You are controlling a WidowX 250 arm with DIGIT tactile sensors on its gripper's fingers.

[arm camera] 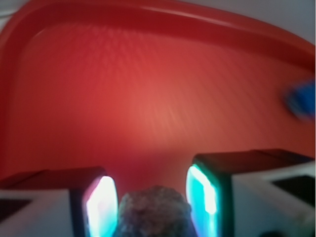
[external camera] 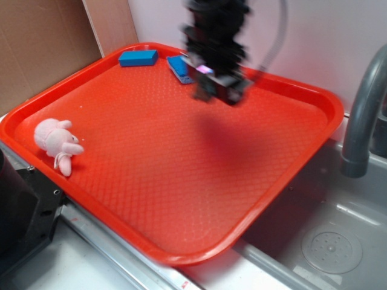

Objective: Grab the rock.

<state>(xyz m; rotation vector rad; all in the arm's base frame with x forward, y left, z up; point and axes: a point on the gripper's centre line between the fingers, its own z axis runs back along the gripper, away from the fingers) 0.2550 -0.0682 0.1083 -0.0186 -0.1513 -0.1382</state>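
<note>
Gripper [arm camera: 152,197]: clamped on rock [arm camera: 154,211], raised above red tray [external camera: 151,199]. Pink plush [external camera: 56,142] at tray's near-left edge; two blue sponges [external camera: 138,57] at far rim.

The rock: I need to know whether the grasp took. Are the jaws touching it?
Yes, they have stopped on it. In the wrist view the rock sits between the jaws, up against both, despite blur and glare. The exterior view is more blurred.

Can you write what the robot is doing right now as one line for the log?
gripper: shut on rock | height: above red tray | motion: blurred | plush toy: untouched
</note>
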